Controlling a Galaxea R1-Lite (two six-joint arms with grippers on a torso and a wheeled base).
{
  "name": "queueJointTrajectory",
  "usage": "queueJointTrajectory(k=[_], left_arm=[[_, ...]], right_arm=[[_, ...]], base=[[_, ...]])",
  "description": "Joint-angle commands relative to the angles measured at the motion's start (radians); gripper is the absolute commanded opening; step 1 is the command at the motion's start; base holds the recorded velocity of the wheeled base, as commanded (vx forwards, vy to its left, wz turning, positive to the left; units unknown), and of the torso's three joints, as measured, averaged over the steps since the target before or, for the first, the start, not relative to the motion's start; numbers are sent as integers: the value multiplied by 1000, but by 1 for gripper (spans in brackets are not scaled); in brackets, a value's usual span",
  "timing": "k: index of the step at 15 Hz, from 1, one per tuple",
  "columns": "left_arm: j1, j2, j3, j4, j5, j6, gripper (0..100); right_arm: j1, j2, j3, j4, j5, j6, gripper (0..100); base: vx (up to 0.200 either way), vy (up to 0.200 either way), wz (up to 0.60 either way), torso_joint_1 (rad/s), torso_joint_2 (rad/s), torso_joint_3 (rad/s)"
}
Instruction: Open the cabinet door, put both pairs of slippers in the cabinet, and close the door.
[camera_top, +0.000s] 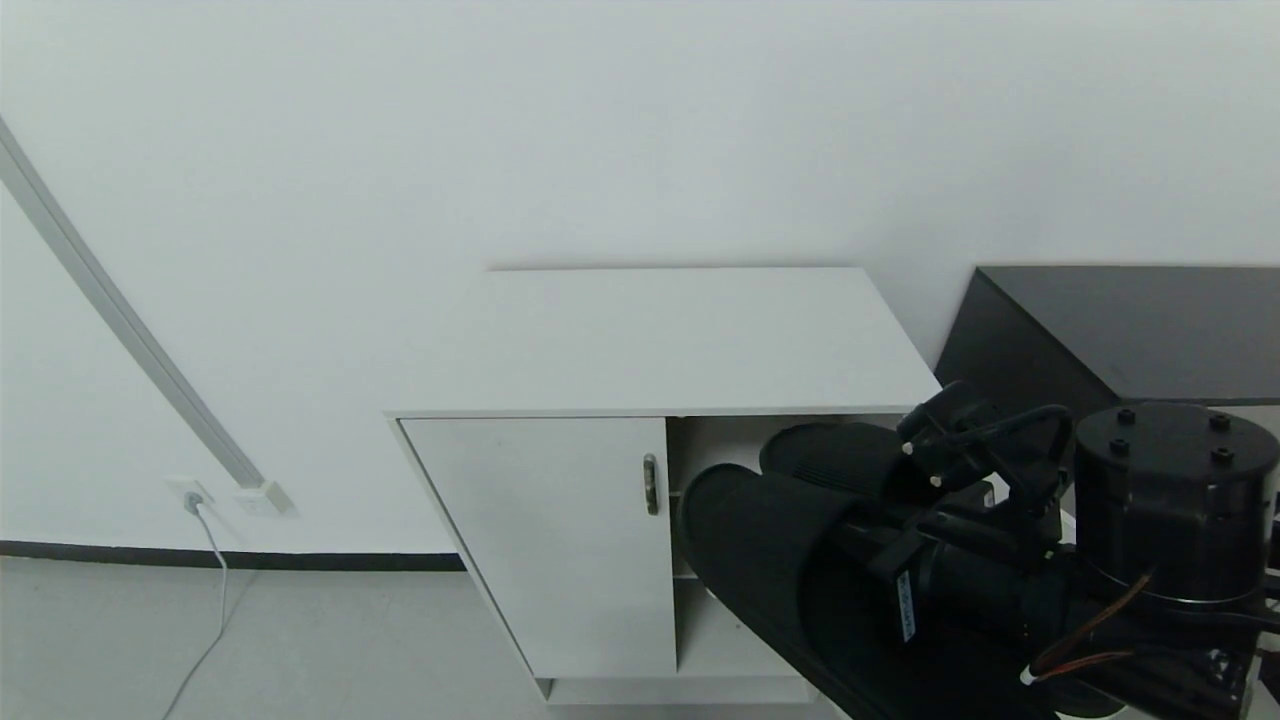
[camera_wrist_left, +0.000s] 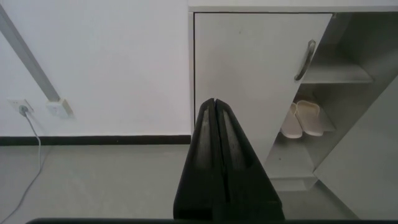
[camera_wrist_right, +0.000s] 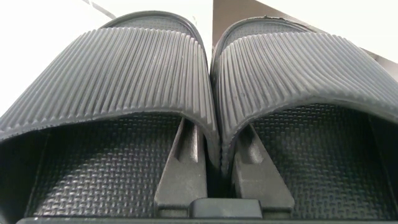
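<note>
The black slippers (camera_top: 780, 540) hung side by side just before the cabinet's (camera_top: 680, 340) open right half, toes and long axes aimed into it. The right gripper (camera_wrist_right: 217, 171) was clamped on their touching inner walls. White slippers (camera_wrist_left: 301, 118) lay on a shelf inside. The left gripper (camera_wrist_left: 216, 124), fingers together, faced the shut left door (camera_top: 540, 540).

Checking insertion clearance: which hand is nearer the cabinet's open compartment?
Right. The right hand holds the black slippers at the mouth of the open compartment; the left hand, shut, sits farther back, facing the closed door.
</note>
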Motion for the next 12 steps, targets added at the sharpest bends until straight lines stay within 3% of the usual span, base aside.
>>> queueJointTrajectory(k=[1,12], left_arm=[[0,1,0,0,1,0,0],[0,1,0,0,1,0,0]], right_arm=[[1,2,0,-1,0,0,0],[1,4,1,-1,0,0,0]], base=[[0,0,0,0,0,0],[0,0,0,-199,488,283]])
